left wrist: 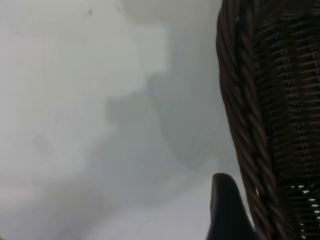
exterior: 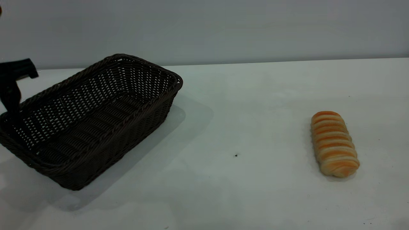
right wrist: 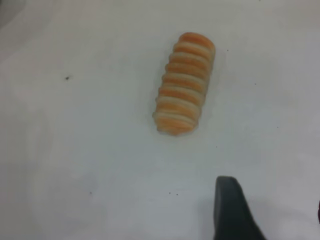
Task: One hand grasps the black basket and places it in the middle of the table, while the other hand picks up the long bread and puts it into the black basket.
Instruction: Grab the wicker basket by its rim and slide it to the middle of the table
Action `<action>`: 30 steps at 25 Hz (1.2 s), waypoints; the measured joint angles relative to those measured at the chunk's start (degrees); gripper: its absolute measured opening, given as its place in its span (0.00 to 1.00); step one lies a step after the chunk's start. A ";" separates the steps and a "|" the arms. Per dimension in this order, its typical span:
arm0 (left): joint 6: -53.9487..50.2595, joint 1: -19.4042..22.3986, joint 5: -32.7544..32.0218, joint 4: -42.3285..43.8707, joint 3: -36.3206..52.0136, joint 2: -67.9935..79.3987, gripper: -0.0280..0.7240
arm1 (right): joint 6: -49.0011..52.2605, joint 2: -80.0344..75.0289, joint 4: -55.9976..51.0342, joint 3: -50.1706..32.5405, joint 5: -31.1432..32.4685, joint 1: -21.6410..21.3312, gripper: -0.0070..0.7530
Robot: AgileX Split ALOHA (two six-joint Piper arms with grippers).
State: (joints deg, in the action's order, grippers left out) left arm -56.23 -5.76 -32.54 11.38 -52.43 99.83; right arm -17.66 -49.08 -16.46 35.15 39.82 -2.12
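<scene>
The black basket stands on the table at the left, empty. My left gripper hangs over the basket's left end at its braided rim. One black finger sits just outside the rim with a thin gap to it; the other finger is hidden. The long bread lies on the table at the right, and shows in the right wrist view. My right gripper hovers above the table beside the bread, open and empty. It is out of the exterior view.
A tiny dark speck marks the table's middle. A plain grey wall runs behind the table's far edge.
</scene>
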 joint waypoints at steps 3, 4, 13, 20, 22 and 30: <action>-0.21 0.00 0.90 -1.08 0.00 0.98 0.70 | 0.00 0.00 -0.06 0.00 0.00 0.00 0.52; -0.31 0.00 1.04 -1.38 0.00 1.41 0.70 | 0.00 0.00 -0.07 0.00 0.00 0.00 0.52; -1.40 0.00 5.40 -1.53 0.19 6.77 0.70 | -0.16 0.00 -0.18 0.00 0.00 0.00 0.52; -2.21 0.02 14.74 -6.12 0.19 14.95 0.40 | -0.16 0.00 -0.18 0.00 -0.18 0.00 0.52; -3.05 0.36 17.14 -7.80 0.19 15.22 0.25 | -0.16 0.00 -0.18 0.00 -0.30 0.00 0.52; 1.64 0.47 20.08 -8.60 0.02 13.63 0.23 | -0.16 0.00 -0.12 0.00 -0.32 0.00 0.52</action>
State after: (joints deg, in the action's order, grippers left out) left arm -54.59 -5.28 -12.45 2.77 -52.41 113.45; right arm -17.82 -49.08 -16.58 35.15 39.50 -2.12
